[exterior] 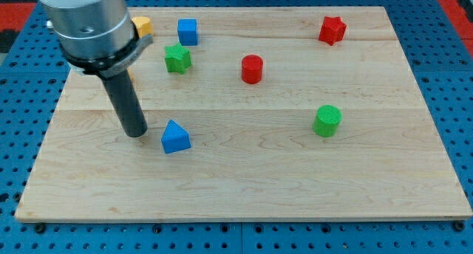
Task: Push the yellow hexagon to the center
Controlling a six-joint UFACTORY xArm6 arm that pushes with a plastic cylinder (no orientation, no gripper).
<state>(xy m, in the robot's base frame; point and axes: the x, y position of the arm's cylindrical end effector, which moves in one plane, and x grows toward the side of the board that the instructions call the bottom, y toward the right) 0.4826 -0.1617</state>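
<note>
A yellow block (142, 24), its shape mostly hidden behind the arm's metal body, shows at the view's top left of the wooden board (244, 187). My tip (136, 134) rests on the board at the left, well below the yellow block and just left of the blue triangular block (175, 137). The tip touches no block.
A blue cube (188, 31) and a green star-shaped block (177, 58) sit near the top left. A red cylinder (252, 69) stands near the top middle, a red star (332, 29) at the top right, and a green cylinder (327, 120) at the right.
</note>
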